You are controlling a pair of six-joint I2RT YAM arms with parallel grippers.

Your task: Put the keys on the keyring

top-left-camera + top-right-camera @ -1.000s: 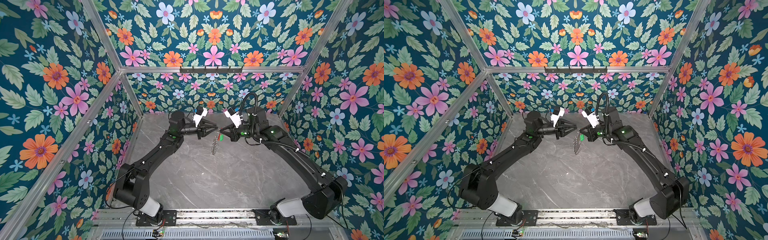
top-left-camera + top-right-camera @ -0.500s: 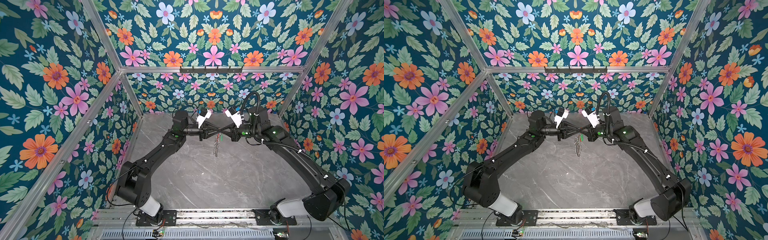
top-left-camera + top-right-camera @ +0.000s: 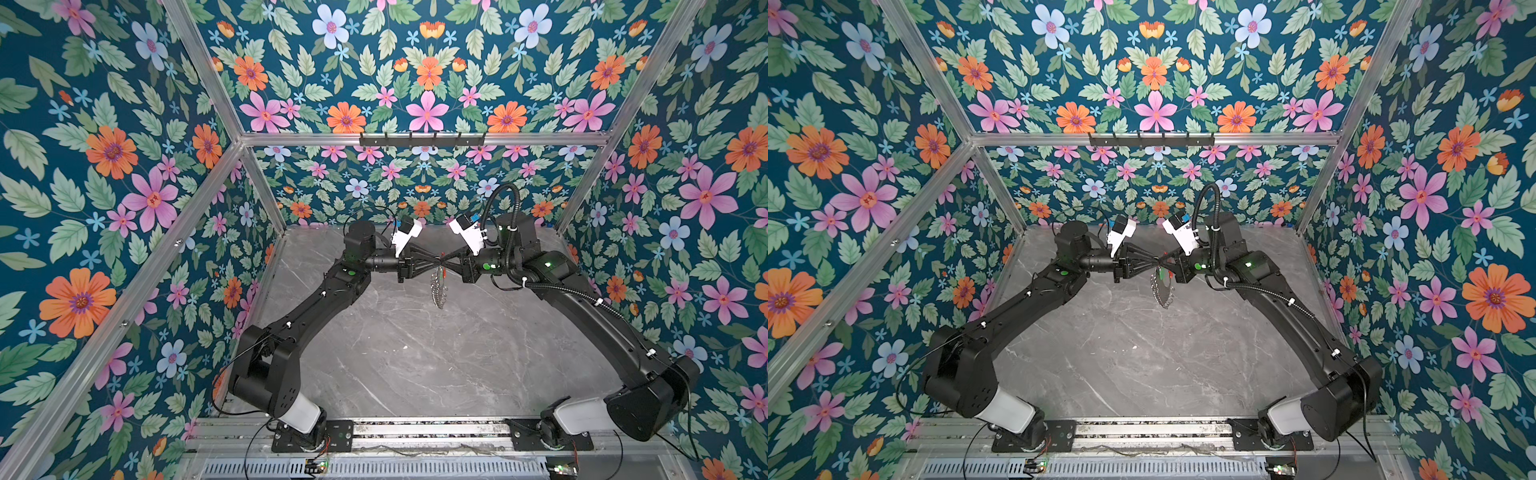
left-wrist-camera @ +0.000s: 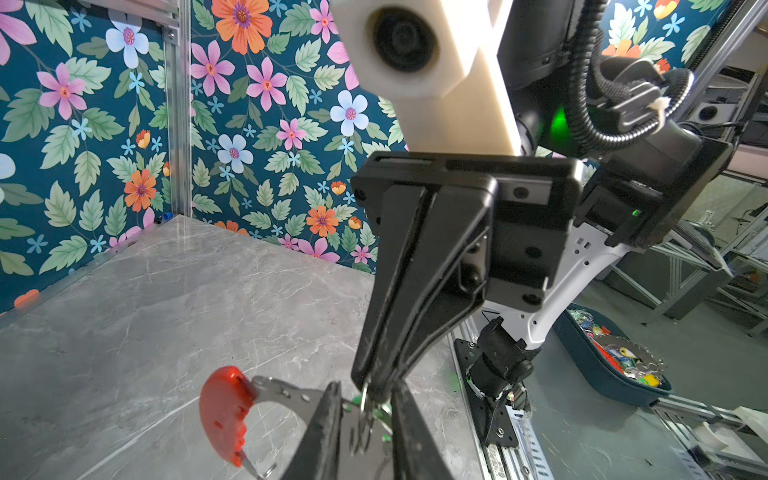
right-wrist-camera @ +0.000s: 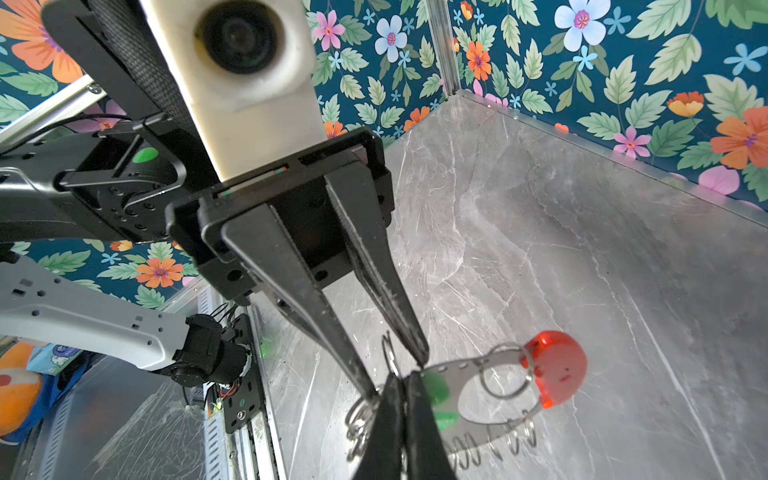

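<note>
Black fingers [image 5: 318,307] of the left gripper [image 4: 365,386] stand a little apart, only slightly narrower than 1 second ago. They straddle 1 small silver loop [image 5: 388,353] at the ring's edge. The right wrist view shows a gap on both sides of that loop, so they do not pinch it. The right gripper [image 5: 403,376] is clamped on the grey band of the ring [image 5: 469,365], as it was before, with its tips reaching in between the left fingers. The key [image 5: 434,386], green-headed, shows just beside the right fingertips against the band; what carries it I cannot tell. Beyond it the band curves to the red segment [image 5: 557,365], with more loops fringing the rim.

In both top views the 2 grippers now meet tip to tip in mid-air, where 1 second ago a clear gap lay between them. The left arm [image 3: 332,291] has reached in towards the right one, which has barely shifted. The ring [image 3: 438,286] hangs edge-on below the meeting point, above the grey marble table [image 3: 415,365], in much the same place as before.
</note>
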